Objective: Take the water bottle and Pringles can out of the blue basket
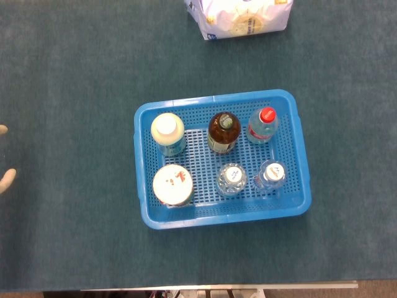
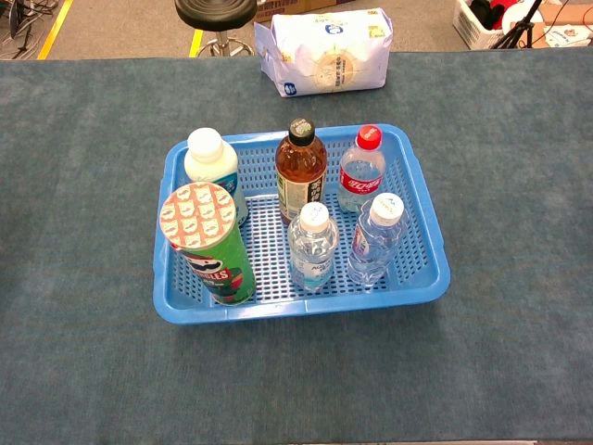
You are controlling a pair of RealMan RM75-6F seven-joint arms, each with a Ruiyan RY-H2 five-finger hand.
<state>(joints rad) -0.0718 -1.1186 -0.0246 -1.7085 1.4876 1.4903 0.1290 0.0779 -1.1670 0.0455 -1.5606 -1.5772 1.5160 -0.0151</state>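
The blue basket (image 1: 223,214) (image 2: 296,309) sits mid-table. At its front left corner stands a green Pringles can (image 1: 173,185) (image 2: 208,246) with a patterned lid. Two clear water bottles with white caps stand upright in the front row, one in the middle (image 1: 231,179) (image 2: 313,246) and one at the right (image 1: 271,174) (image 2: 375,239). Only two fingertips of my left hand (image 1: 6,155) show at the head view's left edge. They are apart, hold nothing, and are far from the basket. My right hand does not show in either view.
The basket's back row holds a white-capped pale bottle (image 1: 168,133) (image 2: 213,171), a brown tea bottle (image 1: 223,132) (image 2: 301,171) and a red-capped bottle (image 1: 263,126) (image 2: 362,171). A white bag (image 1: 239,17) (image 2: 324,51) lies at the table's far edge. Beyond it is a black stool (image 2: 215,14).
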